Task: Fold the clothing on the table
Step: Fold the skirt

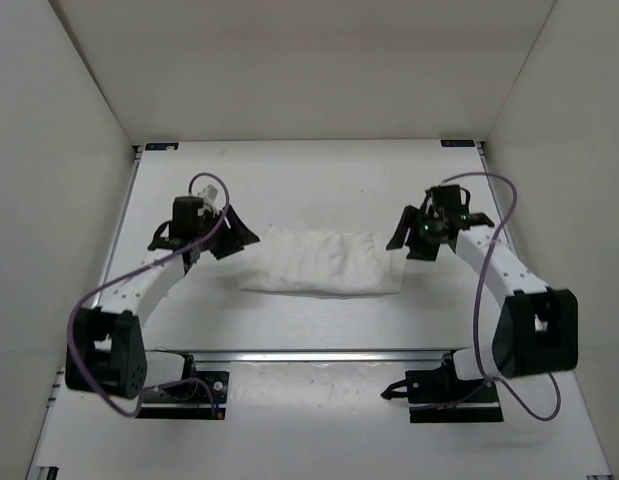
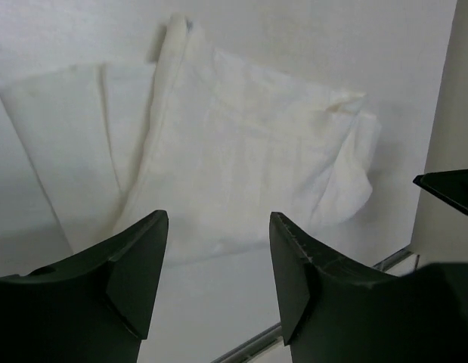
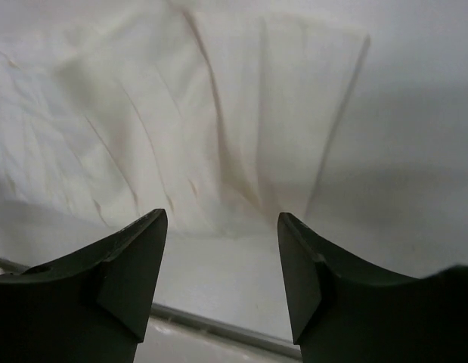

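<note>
The clothing point(image 1: 319, 262) lies flat on the table point(image 1: 309, 180) as a folded white wrinkly rectangle between the two arms. My left gripper point(image 1: 232, 238) hovers just off its left end, open, with nothing between its fingers. In the left wrist view the clothing point(image 2: 241, 151) lies beyond the open gripper point(image 2: 218, 219), with bare table in the gap. My right gripper point(image 1: 404, 243) sits at the garment's right end, also open and empty. The right wrist view shows the creased clothing point(image 3: 203, 128) ahead of the gripper point(image 3: 222, 216), not touching it.
White enclosure walls point(image 1: 79, 120) rise at the left, back and right of the table. A metal rail point(image 1: 319, 353) runs along the near edge, by both arm bases; the rail point(image 3: 218, 321) also shows under the right fingers. Purple cables point(image 1: 489, 260) loop off both arms.
</note>
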Motion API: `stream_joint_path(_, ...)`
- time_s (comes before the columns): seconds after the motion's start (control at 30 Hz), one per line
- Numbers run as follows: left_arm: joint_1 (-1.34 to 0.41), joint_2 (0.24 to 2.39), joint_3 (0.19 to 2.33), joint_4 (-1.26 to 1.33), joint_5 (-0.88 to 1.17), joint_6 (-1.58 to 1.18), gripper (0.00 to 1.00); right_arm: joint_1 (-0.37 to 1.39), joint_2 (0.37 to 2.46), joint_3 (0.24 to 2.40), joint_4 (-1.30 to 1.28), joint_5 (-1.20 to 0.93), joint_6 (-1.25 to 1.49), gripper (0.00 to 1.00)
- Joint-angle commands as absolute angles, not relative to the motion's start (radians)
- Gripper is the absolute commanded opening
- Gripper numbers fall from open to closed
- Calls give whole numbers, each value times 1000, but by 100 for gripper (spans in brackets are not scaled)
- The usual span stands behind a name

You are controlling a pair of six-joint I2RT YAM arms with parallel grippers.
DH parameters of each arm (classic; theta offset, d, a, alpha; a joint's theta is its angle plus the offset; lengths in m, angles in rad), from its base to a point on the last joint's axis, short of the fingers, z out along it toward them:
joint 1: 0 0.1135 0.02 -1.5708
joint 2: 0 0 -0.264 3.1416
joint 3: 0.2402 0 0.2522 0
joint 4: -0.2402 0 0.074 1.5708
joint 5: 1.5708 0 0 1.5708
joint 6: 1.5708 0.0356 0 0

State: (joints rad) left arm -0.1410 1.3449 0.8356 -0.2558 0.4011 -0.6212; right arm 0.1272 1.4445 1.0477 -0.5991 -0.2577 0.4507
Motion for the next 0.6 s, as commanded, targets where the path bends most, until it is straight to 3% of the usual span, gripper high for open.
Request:
stream_joint_path(0.0, -193, 1206, 685, -278, 335, -601, 67, 95, 1309, 867, -516, -321, 523, 58)
stream_joint_path(0.2, -213, 1132, 519, -239, 230, -632, 68, 106, 1160, 640, -417, -313, 612, 63)
stream_joint_path(0.57, -235, 1189, 448, -164, 123, -649, 70, 153, 1328, 561, -200, -334, 695, 66)
